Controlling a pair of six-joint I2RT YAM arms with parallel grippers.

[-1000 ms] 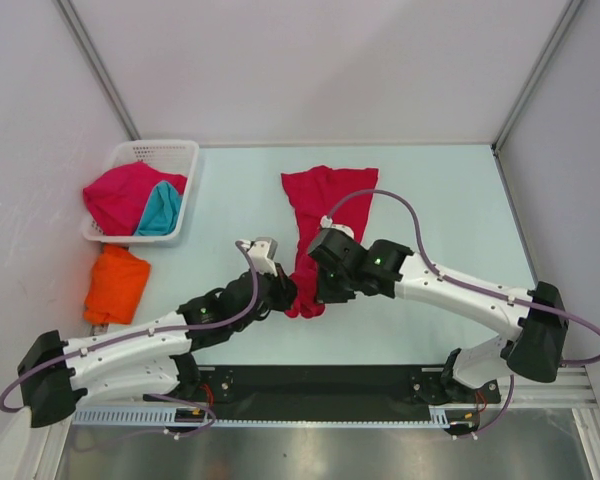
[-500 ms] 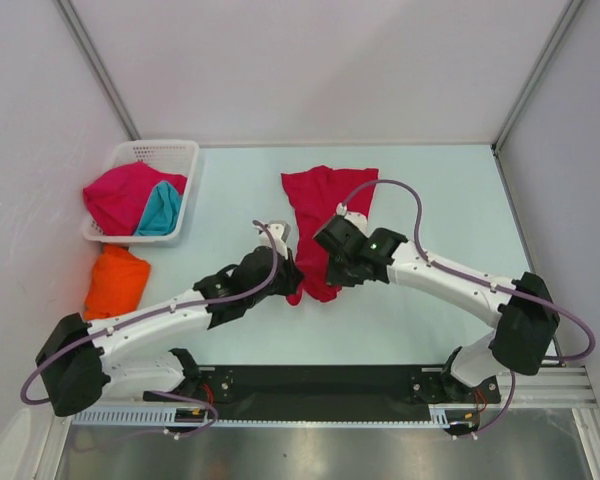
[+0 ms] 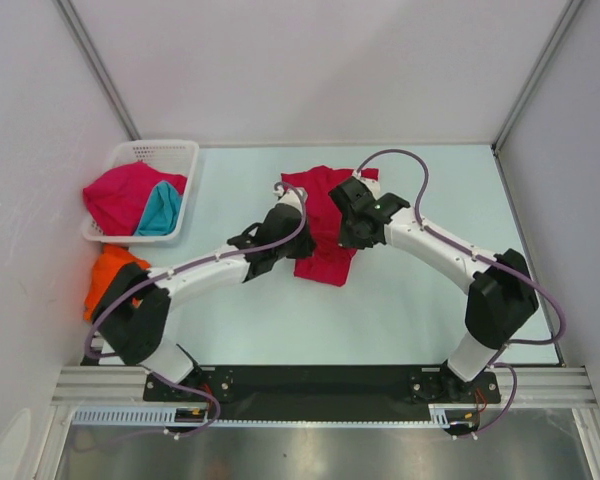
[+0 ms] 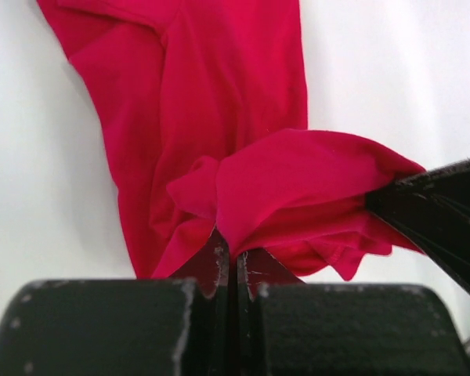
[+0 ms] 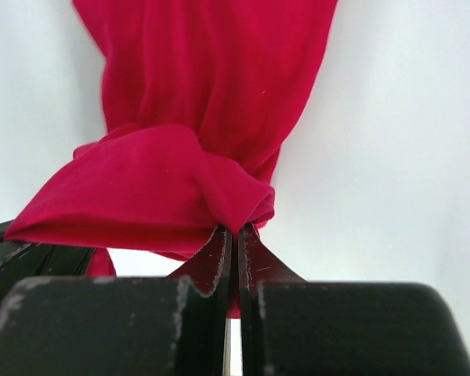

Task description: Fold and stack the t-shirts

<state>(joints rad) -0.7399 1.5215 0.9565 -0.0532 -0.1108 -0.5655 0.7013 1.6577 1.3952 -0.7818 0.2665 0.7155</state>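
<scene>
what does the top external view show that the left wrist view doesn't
Only top external: the white basket holding a red t-shirt and a teal t-shirt, with the orange t-shirt on the table near it. Only left wrist: a close look at the left gripper shut on a bunched fold of the crimson t-shirt. Both: that crimson t-shirt lying on the pale table.

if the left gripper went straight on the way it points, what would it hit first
More of the red shirt: the left gripper, shut on a fold of it, points along the cloth lying on the table. Depth is unclear, but nothing else sits in that line.
</scene>
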